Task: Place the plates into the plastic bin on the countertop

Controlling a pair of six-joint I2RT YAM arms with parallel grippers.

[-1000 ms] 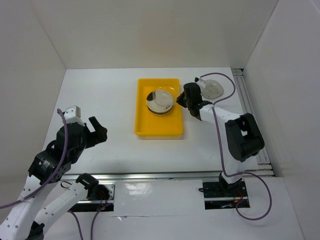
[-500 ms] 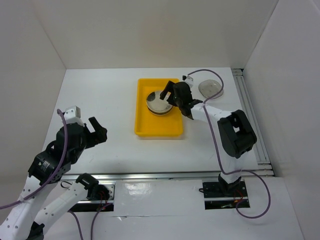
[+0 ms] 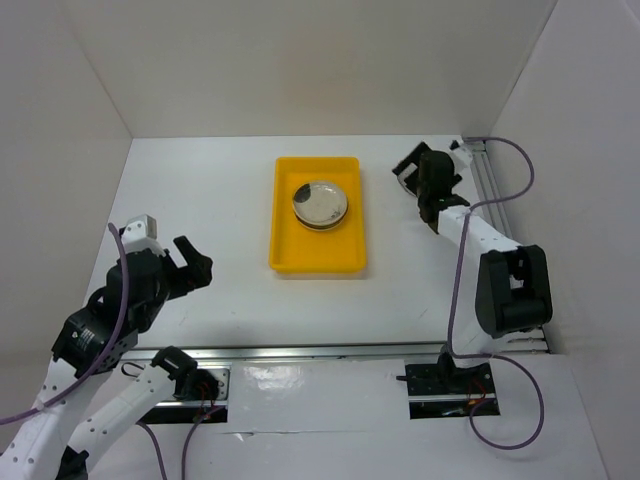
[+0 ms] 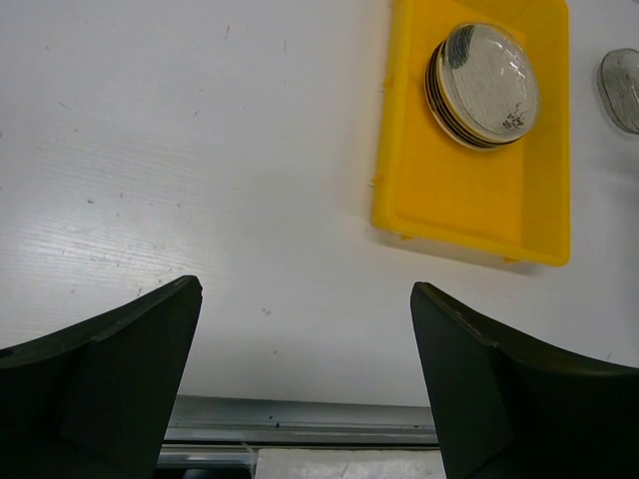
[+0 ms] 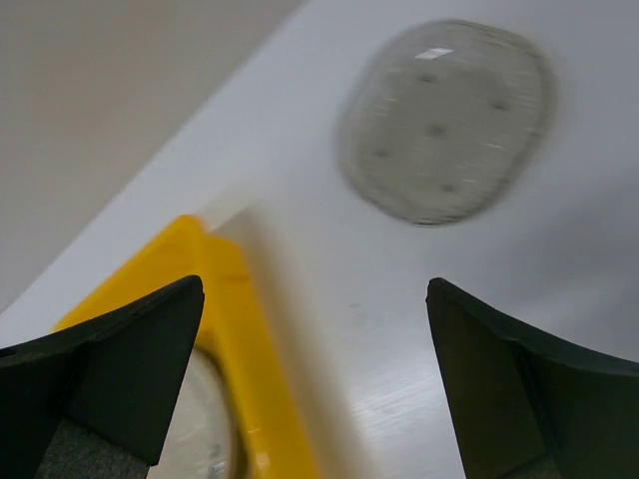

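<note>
Top view: plates [image 3: 321, 203] sit stacked in the far half of the bin [image 3: 318, 252]; left pincer [image 3: 192, 260] is spread, parked aside. Left wrist view: a grey plate [image 4: 621, 88] lies on the bench [image 4: 200, 150] right of the bin. Right wrist view: right pincer [image 5: 315, 384] gapes empty toward it, likely lining up a grasp.

Right gripper [image 5: 313, 291] swung off bin [image 3: 318, 262], now rightward — seemingly above grey plate [image 5: 444, 120]

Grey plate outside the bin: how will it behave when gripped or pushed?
The grey plate looks translucent and glassy: probably rigid, slick, breakable. It lies flat on the countertop with a low edge, so a push likely slides it rather than tipping it. Pinching its rim may be fiddly.
</note>
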